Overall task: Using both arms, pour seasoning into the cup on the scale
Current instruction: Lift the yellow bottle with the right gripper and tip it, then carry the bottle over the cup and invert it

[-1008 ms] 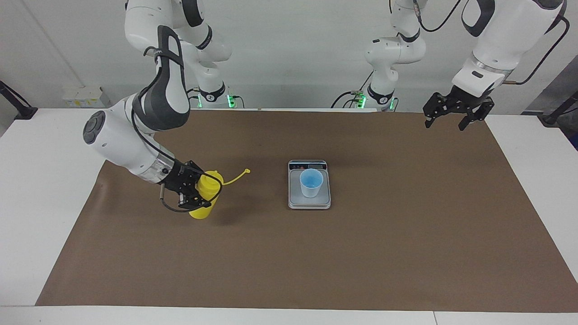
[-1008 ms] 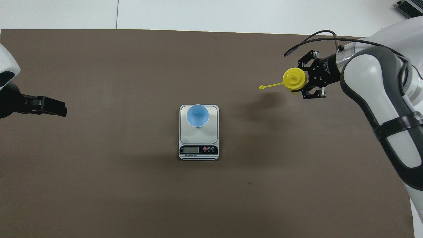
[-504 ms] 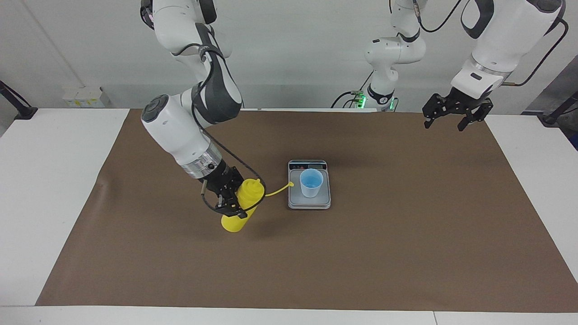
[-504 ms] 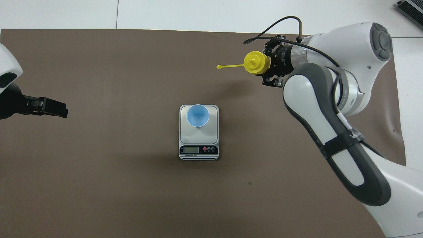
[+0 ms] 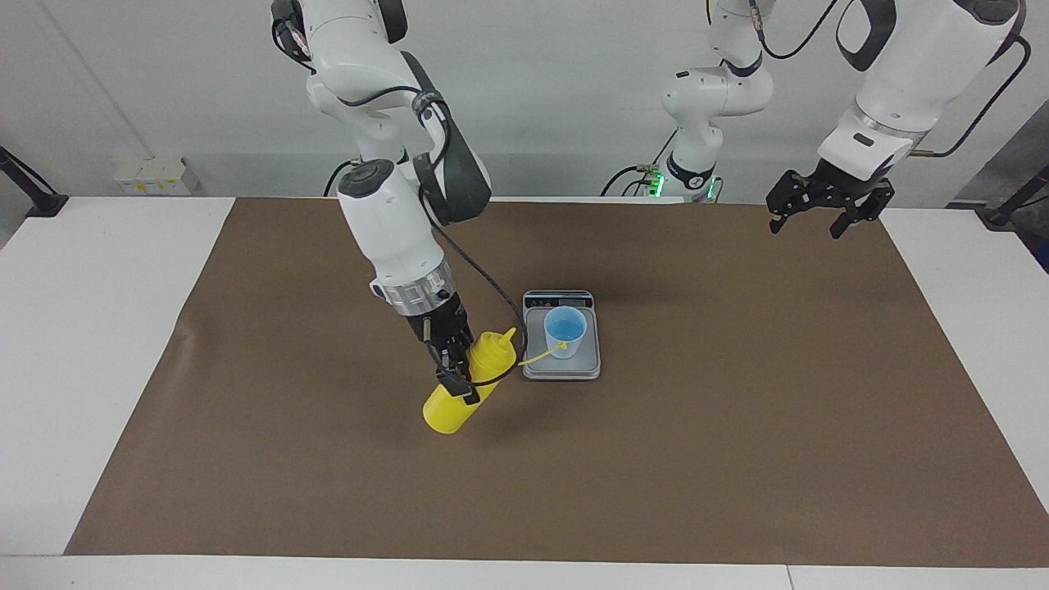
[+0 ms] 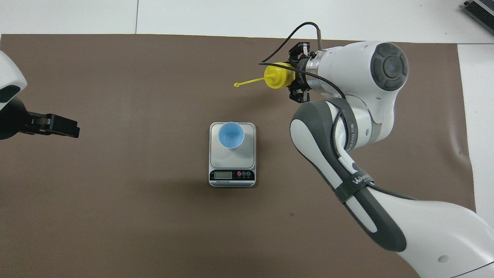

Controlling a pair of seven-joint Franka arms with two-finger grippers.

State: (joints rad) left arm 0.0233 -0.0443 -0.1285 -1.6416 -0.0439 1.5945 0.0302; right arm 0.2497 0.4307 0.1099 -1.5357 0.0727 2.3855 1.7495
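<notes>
One bottle (image 5: 467, 378), one cup (image 5: 565, 332), one scale (image 5: 561, 369) and two arms are in view. The right gripper (image 5: 456, 366) clamps the yellow bottle around its body, holding it in the air and tilted, ribbed nozzle aimed toward the cup, tethered cap (image 5: 562, 345) sticking out well away from the cup. The light blue cup stands upright on the scale's grey plate. The brown mat (image 5: 737, 459) covers the table. The left gripper (image 5: 826, 204) waits over the mat's corner, fingers spread and empty.
</notes>
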